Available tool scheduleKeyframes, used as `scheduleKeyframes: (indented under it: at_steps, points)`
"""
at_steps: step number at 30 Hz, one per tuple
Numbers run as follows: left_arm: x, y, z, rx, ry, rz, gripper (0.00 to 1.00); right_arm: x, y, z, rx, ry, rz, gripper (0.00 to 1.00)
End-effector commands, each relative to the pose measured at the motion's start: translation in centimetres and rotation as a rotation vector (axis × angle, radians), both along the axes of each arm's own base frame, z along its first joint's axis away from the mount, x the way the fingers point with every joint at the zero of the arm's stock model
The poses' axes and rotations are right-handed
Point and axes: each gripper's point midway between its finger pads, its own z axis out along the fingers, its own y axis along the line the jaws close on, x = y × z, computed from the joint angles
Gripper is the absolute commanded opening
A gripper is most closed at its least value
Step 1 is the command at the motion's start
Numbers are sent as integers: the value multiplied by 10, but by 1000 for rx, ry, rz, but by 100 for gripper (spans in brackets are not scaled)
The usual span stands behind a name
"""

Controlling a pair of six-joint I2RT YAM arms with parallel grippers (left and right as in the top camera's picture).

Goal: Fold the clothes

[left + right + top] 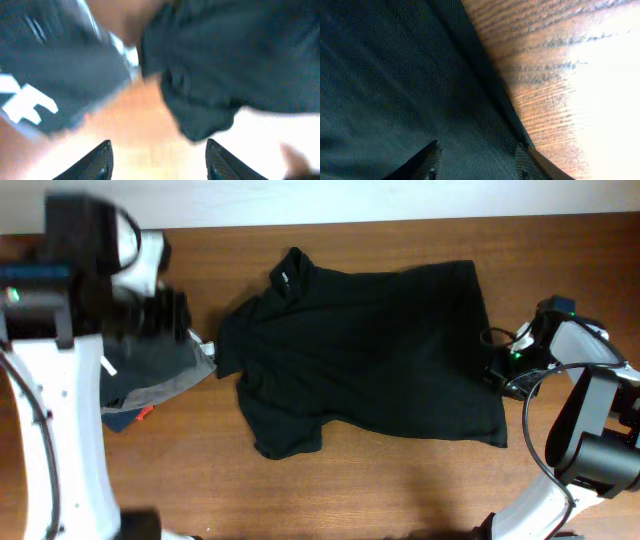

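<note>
Overhead, the T-shirt (370, 350) hem lies by the released right claw (479, 157); left claw (159, 161) released above bare table (400, 490).

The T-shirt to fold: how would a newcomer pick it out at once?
Look to the middle of the wooden table. The black T-shirt lies spread out there. Unlike the folded grey garment beside it, it is large, plain black and unfolded.

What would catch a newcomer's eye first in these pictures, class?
A black T-shirt lies spread, a little rumpled, across the middle of the wooden table. At its left lies a grey folded garment. The right pincer stands open over the shirt's right edge.
</note>
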Motion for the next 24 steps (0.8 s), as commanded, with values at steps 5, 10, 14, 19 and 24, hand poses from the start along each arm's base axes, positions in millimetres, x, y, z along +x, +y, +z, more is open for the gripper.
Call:
scheduleKeyframes:
  at_steps: [5,10,14,19,24]
  points:
    - [-72,-36,-157,-221,460,-6,62,9,-2,13,-7,-20,-4,63]
    - [-96,-63,-224,-347,574,-36,62,10,-3,41,-12,-35,-4,66]
    - [-110,-76,-257,-349,641,-22,63,1,1,54,-5,-18,-4,67]
    - [-112,-89,-285,-321,695,-3,63,-8,4,60,5,8,-4,68]
    - [-121,-95,-309,-271,785,2,58,-11,14,62,57,5,30,68]
